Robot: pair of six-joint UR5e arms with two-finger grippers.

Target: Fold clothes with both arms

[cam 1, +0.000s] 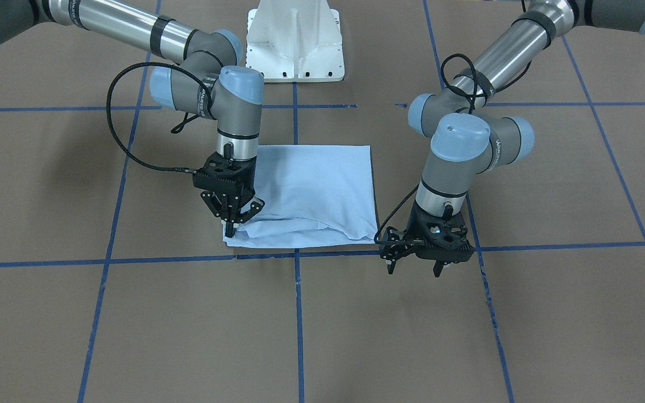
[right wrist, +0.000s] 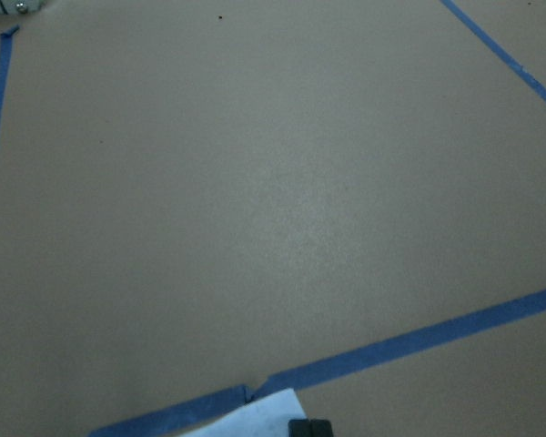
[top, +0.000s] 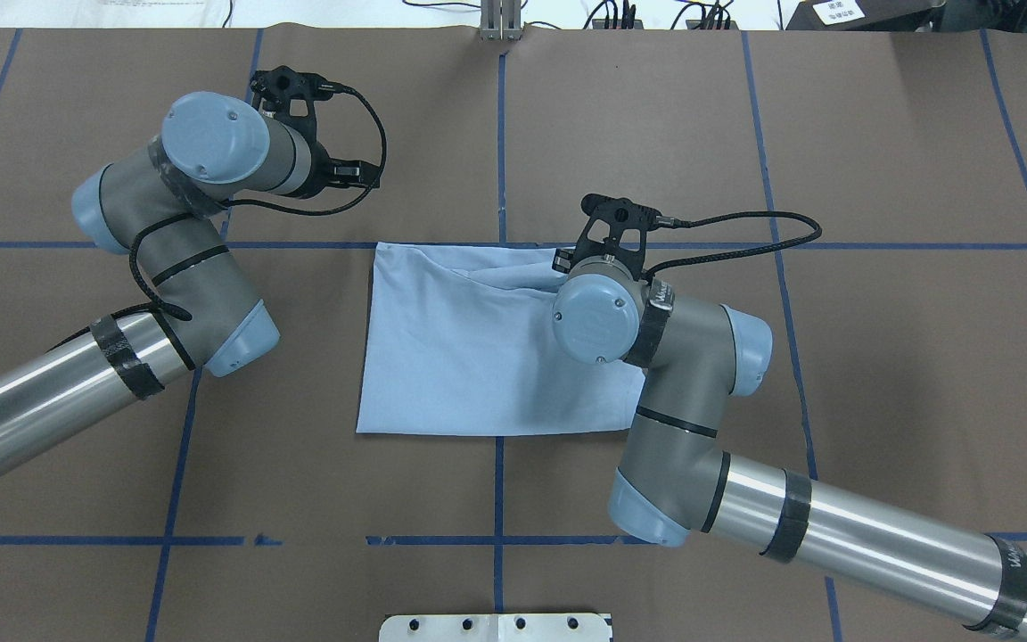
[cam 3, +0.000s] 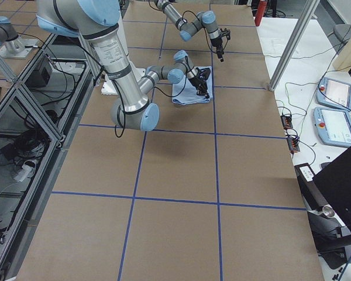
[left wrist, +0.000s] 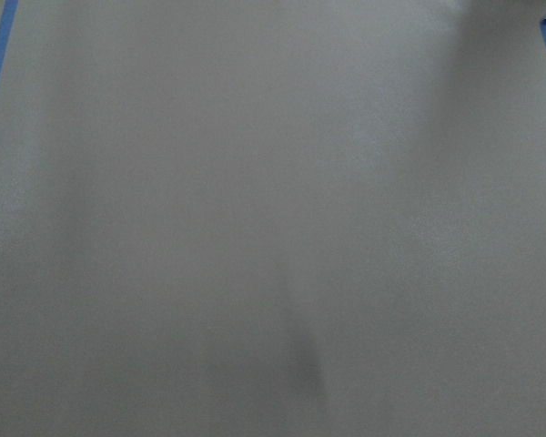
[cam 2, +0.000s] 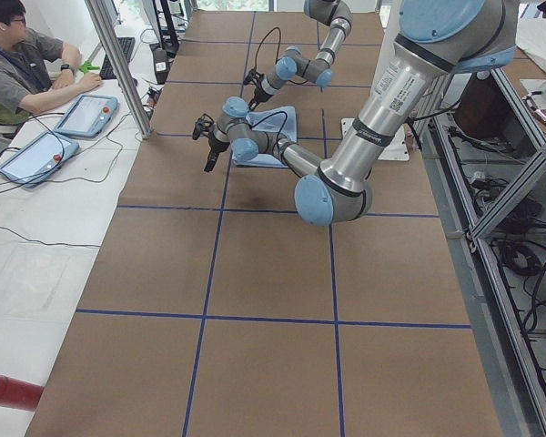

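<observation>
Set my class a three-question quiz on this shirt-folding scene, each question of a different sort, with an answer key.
1. True or false: the left gripper is touching the T-shirt.
2. Which gripper is down at a corner of the T-shirt? A) left gripper B) right gripper C) neither
3. Fill in: the left gripper's jaws stand ___.

Key: 1 false, it hangs beside the T-shirt over the bare table. 2 B. 3 open.
</observation>
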